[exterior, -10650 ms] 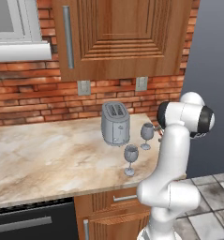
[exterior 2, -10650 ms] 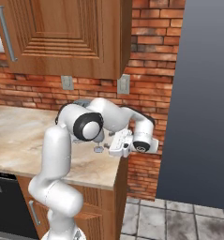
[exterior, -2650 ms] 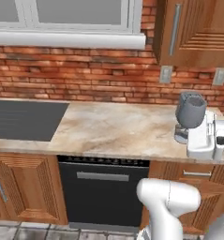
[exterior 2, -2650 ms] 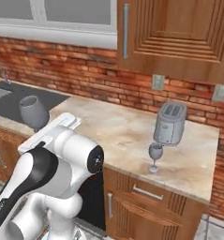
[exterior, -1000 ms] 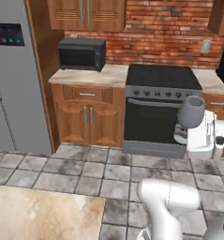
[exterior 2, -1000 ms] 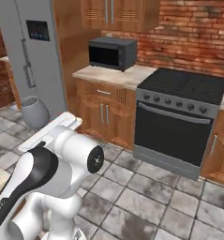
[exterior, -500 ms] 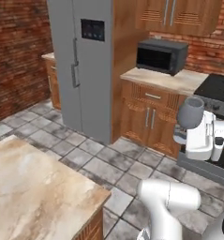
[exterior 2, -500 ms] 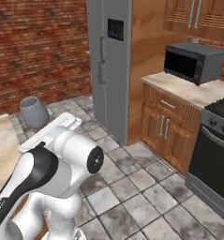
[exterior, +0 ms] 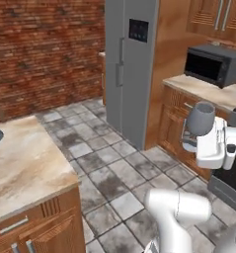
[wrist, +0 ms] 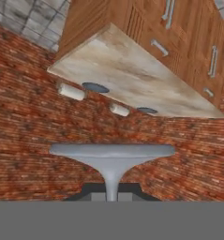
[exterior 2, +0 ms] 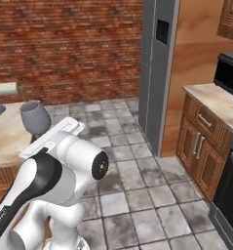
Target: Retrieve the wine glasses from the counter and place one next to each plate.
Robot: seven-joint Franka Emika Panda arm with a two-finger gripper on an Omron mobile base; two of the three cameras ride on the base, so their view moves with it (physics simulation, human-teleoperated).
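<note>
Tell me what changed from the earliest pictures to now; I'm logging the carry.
The end effector took one wine glass off the brick-wall counter; the other stayed by the toaster. The base then drove and turned past the stove, microwave and fridge, so the island with two plates came into sight. Over the last seconds the grip on the stem and the arm's tucked pose stayed the same.

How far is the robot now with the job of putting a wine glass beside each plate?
Done: one wine glass is off the counter, gripped by its stem in the gripper. In hand: it is being carried, with the island and its two plates ahead in the hand view. Left: no glass stands by either plate yet, so both placements and the second glass remain.
</note>
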